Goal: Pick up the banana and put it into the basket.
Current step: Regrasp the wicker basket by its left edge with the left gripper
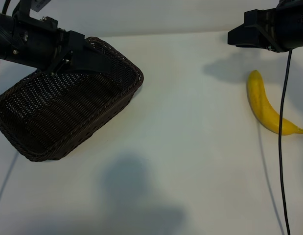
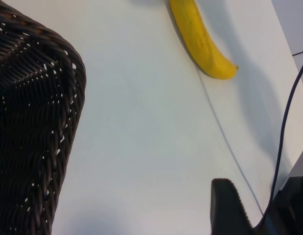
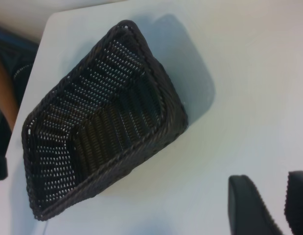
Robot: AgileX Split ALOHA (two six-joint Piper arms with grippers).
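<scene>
1. Exterior view: the basket (image 1: 68, 117) is sitting on the white table (image 1: 190, 147) at the left, empty, with its long side running at a slant. The left arm (image 1: 38, 46) is reaching over the basket's far rim, its fingers visible to this camera. The banana (image 1: 266, 105) is lying flat on the table at the right, well apart from the basket, its pointed stem aiming toward the right edge. The right arm (image 1: 268, 29) is hovering above and just behind the banana, not touching it, and a black cable (image 1: 283, 147) is hanging down from it across the banana's stem end.

2. Left wrist view: two dark fingers of the left gripper (image 2: 229, 208) are showing at the edge, with nothing against them; the jaws are standing partly apart and holding nothing. The basket's corner (image 2: 38, 122) is filling one side, and the banana (image 2: 200, 39) is lying farther off on the table.

3. Right wrist view: the right gripper (image 3: 283, 205) is showing two ribbed fingers (image 3: 249, 205) with a narrow gap between them, empty. The whole basket (image 3: 102, 127) is lying beyond them near the table's edge.
</scene>
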